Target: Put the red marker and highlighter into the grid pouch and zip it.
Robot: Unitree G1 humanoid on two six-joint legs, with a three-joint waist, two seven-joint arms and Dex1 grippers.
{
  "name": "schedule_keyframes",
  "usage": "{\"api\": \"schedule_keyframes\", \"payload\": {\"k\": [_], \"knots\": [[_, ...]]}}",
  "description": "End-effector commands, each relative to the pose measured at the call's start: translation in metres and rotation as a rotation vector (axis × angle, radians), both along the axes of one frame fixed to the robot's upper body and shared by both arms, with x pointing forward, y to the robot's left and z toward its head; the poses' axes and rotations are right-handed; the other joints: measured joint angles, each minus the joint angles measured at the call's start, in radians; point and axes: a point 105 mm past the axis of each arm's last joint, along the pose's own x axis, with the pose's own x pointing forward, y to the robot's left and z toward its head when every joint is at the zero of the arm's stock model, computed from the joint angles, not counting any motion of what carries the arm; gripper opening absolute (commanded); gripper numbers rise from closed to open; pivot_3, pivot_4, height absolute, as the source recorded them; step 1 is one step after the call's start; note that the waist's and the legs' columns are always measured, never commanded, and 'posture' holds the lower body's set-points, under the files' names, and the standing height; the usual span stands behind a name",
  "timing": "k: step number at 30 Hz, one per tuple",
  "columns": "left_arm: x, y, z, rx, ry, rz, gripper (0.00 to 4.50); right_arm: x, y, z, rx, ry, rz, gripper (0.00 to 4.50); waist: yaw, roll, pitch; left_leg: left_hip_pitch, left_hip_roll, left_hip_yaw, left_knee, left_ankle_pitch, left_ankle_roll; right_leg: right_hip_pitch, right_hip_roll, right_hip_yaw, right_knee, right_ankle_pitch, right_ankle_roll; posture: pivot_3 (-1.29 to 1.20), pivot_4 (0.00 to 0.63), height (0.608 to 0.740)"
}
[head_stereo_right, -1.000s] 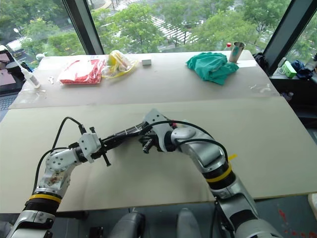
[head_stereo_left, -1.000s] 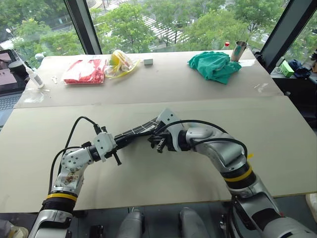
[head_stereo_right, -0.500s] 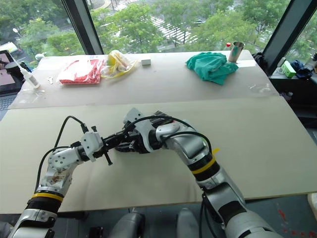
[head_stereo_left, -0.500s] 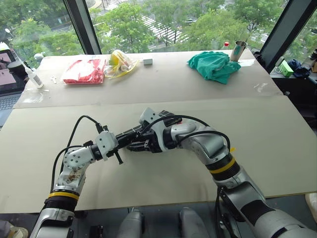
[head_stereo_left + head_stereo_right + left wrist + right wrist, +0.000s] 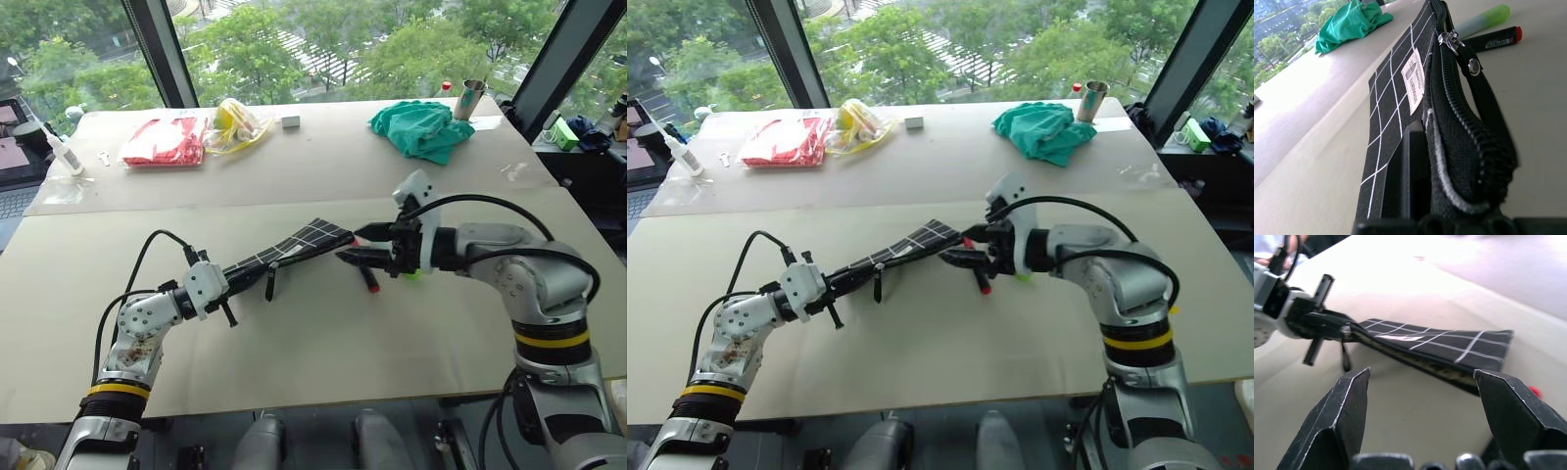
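The grid pouch, black with white lines, is held off the table at a slant, and my left gripper is shut on its near end. Its black pull cord hangs down. My right gripper stands open just past the pouch's far end, with nothing between its fingers. The red marker lies on the table below it. Beside it is the lime-green end of the highlighter. In the left wrist view, the pouch runs ahead, with the highlighter and marker lying beyond it.
Along the far side of the table are a red-and-white packet, a yellow bag, a small white box, a green cloth and a metal cup. A white bottle stands at the far left.
My right gripper was shut at the pouch near the left gripper. It has opened, let go and swung right and up. The marker and highlighter now show. The left arm kept still.
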Motion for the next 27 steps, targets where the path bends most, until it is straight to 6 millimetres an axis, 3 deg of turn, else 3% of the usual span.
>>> {"api": "schedule_keyframes", "payload": {"k": [1,7,13,22,23,24,27], "knots": [[0.002,0.007,0.012,-0.011,-0.048,0.025,0.00,0.002,-0.005,-0.008,-0.066,-0.016,-0.105,3.75,0.004,0.000,0.000,0.000,0.000,0.000,0.000,0.000,0.000,0.000,0.000,0.000,0.000,0.000,0.000,0.00,0.150,0.740],[0.004,0.009,0.013,-0.026,-0.055,0.046,0.00,0.009,-0.007,-0.033,-0.220,-0.028,-0.216,3.75,0.007,0.000,0.000,-0.001,-0.001,0.000,0.000,0.000,0.000,0.000,-0.001,0.000,-0.001,0.000,0.000,0.00,0.150,0.740],[0.004,0.007,0.013,-0.037,-0.056,0.053,0.00,0.007,-0.003,-0.048,-0.288,-0.025,-0.210,3.75,0.009,0.000,0.000,-0.001,-0.001,0.000,0.000,0.000,0.000,0.000,-0.001,0.000,-0.001,0.000,0.000,0.00,0.150,0.740],[0.005,0.006,0.014,-0.046,-0.061,0.057,0.00,0.013,-0.007,-0.089,-0.381,0.031,-0.239,3.75,0.008,0.000,0.000,-0.001,-0.001,0.001,0.000,0.000,0.000,0.000,-0.001,0.000,-0.001,0.000,0.000,0.00,0.150,0.740],[0.005,0.006,0.015,-0.047,-0.062,0.057,0.00,0.014,-0.007,-0.092,-0.377,0.042,-0.240,3.25,0.008,0.000,0.000,-0.001,-0.001,0.001,0.000,0.000,0.000,0.000,-0.001,0.000,-0.001,0.000,0.000,0.00,0.150,0.740],[0.005,0.005,0.015,-0.047,-0.063,0.057,0.00,0.014,-0.007,-0.093,-0.374,0.044,-0.239,3.08,0.008,0.000,0.000,0.000,-0.001,0.001,0.000,0.000,0.000,0.001,-0.001,0.000,-0.001,0.000,0.000,0.00,0.150,0.740],[0.004,0.006,0.015,-0.049,-0.065,0.061,0.00,0.015,-0.009,-0.091,-0.371,0.034,-0.236,2.01,0.008,0.000,0.000,0.001,-0.001,0.001,0.000,0.000,0.000,0.002,-0.001,0.000,-0.001,0.000,0.000,0.00,0.150,0.740]]}}
